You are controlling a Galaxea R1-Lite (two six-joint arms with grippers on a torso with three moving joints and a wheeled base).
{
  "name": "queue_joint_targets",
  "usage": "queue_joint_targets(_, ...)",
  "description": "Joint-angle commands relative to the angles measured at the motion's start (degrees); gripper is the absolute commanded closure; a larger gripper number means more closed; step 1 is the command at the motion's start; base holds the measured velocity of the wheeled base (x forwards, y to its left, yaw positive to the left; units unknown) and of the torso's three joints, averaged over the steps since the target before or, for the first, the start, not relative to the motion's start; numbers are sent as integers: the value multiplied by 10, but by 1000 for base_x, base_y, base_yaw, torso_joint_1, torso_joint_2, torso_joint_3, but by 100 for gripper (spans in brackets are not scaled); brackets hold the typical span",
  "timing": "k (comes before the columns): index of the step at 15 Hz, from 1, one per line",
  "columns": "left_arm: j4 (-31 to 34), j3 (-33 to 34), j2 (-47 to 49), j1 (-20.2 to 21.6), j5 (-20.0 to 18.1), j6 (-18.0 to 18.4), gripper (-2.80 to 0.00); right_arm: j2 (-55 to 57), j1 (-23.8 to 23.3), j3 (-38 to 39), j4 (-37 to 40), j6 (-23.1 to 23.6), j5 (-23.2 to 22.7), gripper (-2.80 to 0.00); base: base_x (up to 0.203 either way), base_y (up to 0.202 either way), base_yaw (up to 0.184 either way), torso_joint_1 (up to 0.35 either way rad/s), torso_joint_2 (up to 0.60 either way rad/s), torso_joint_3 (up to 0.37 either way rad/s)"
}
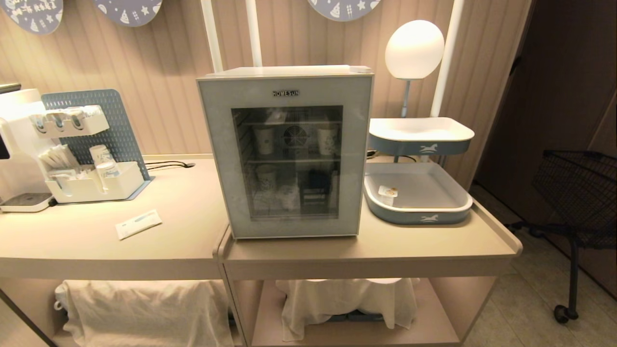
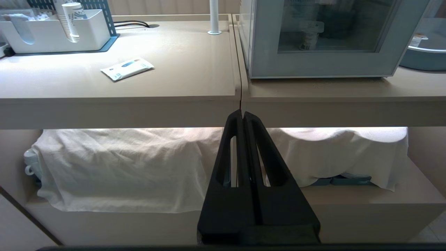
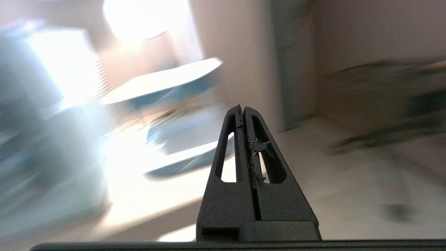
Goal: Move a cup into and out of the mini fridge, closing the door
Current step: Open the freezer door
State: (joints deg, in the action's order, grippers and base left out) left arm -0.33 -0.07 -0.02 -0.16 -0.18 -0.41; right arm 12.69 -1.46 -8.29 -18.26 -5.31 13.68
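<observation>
Boxy white countertop mini fridge (image 1: 285, 152) lettered HOMESUN stands on the beige counter (image 1: 376, 246). Its grey-blue framed glass door (image 1: 287, 159) is closed flush. Through the glass: wire shelves, round fan at the back, tall white paper cups on the upper shelf. On the lower shelf stand a white paper cup (image 2: 308, 41), other whitish items and something dark; print not legible.

Just right of the fridge sits a blue-and-white tray (image 1: 418, 212) holding a small lidded cup with an orange mark (image 1: 388, 193).

Left gripper (image 2: 242, 113): black fingers pressed together, empty, below the counter edge. Right gripper (image 3: 241, 108): fingers together, empty, away from the fridge; surroundings blurred in its wrist view.
</observation>
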Motion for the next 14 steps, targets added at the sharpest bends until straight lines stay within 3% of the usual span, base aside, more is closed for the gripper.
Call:
queue_joint_targets(1,0,0,0,0,0,0,0,-109,7,31,52,-8,-55,0,0,0,0,0,0,0)
queue_joint_targets(4,0,0,0,0,0,1,0,-129,13,77,167,-26,-125,0,0,0,0,0,0,0)
queue_joint_targets(7,0,0,0,0,0,1,0,-127,13,57,256,58,-131,0,0,0,0,0,0,0)
queue_joint_targets(8,0,0,-1,0,0,1,0,-127,14,53,265,75,-135,0,0,0,0,0,0,0)
queue_joint_targets(14,0,0,0,0,0,1,0,-126,14,53,264,68,-135,0,0,0,0,0,0,0)
